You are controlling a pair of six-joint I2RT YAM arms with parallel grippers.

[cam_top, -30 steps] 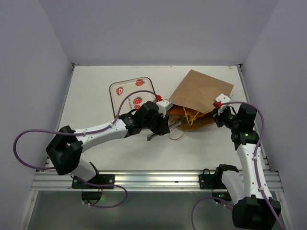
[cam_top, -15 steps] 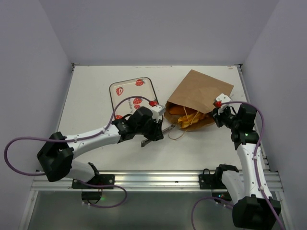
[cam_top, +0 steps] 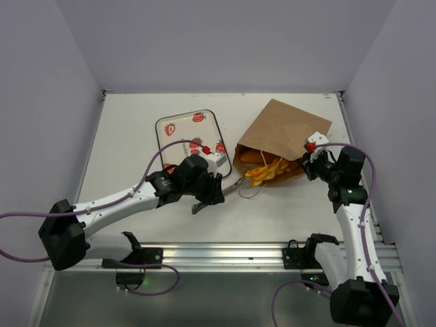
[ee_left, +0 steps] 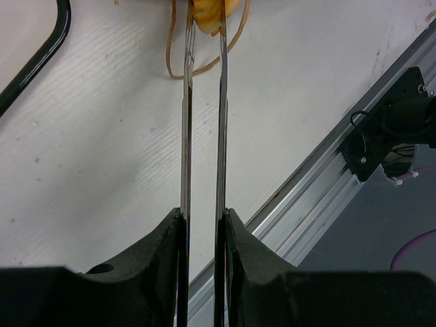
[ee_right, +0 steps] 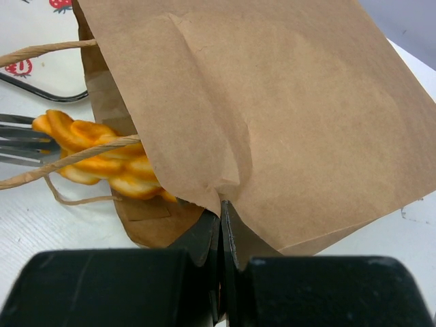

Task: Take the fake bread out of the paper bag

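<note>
The brown paper bag [cam_top: 286, 126] lies on its side at the back right, its mouth toward the left. My right gripper [ee_right: 221, 211] is shut on the upper edge of the bag's [ee_right: 272, 102] mouth. My left gripper [ee_left: 203, 221] is shut on silver metal tongs [ee_left: 186, 136], and the tongs' tips pinch a glossy orange braided piece of fake bread [ee_left: 208, 10]. That bread [cam_top: 262, 172] sticks partway out of the bag's mouth, under a twisted paper handle [ee_right: 68, 160]. In the right wrist view the bread [ee_right: 102, 153] meets the tongs' tips [ee_right: 20, 139]. The bag's inside is partly in view.
A white tray printed with red strawberries [cam_top: 180, 129] lies just behind the left arm, left of the bag. A loose loop handle [cam_top: 251, 191] rests on the table before the bag's mouth. The metal rail [cam_top: 225, 253] runs along the near edge.
My left arm has drawn back toward the near left, pulling the tongs and the bread farther out of the bag's mouth. The right arm and bag have stayed put.
</note>
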